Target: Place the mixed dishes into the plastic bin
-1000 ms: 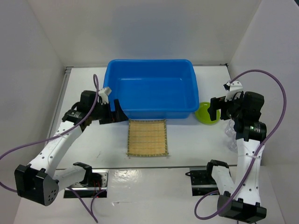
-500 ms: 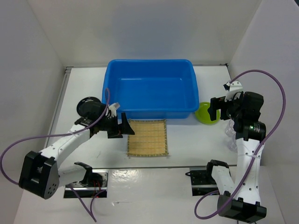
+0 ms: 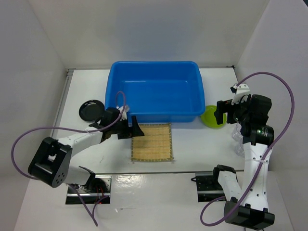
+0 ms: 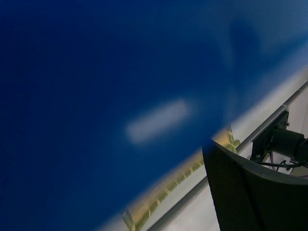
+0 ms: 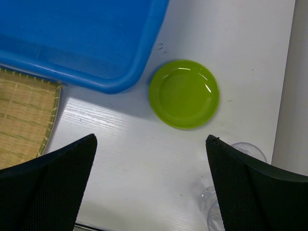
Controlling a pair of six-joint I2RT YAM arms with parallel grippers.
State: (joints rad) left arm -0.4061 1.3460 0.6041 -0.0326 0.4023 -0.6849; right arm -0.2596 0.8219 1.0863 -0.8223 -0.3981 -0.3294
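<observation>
The blue plastic bin [image 3: 155, 91] stands at the back centre with nothing showing inside it. The tan bamboo mat [image 3: 151, 142] lies flat just in front of it. The small black plate [image 3: 91, 109] lies left of the bin. The lime-green plate [image 3: 214, 117] lies at the bin's right front corner. Two clear cups [image 3: 237, 139] lie near the right arm. My left gripper [image 3: 130, 131] is open and low at the mat's back left corner, against the bin wall [image 4: 96, 96]; one finger [image 4: 250, 192] shows there. My right gripper [image 5: 151, 192] is open and empty above bare table, with the green plate [image 5: 184, 93] just beyond it.
White walls close in the table on the left, back and right. In the right wrist view the cups [image 5: 243, 151] sit by the right finger, near the right wall. The arm bases and metal mounting plates [image 3: 91, 185] line the near edge.
My left arm has swung right and down from beside the bin's left front corner to the mat's back left corner, uncovering the black plate. The right arm has not moved.
</observation>
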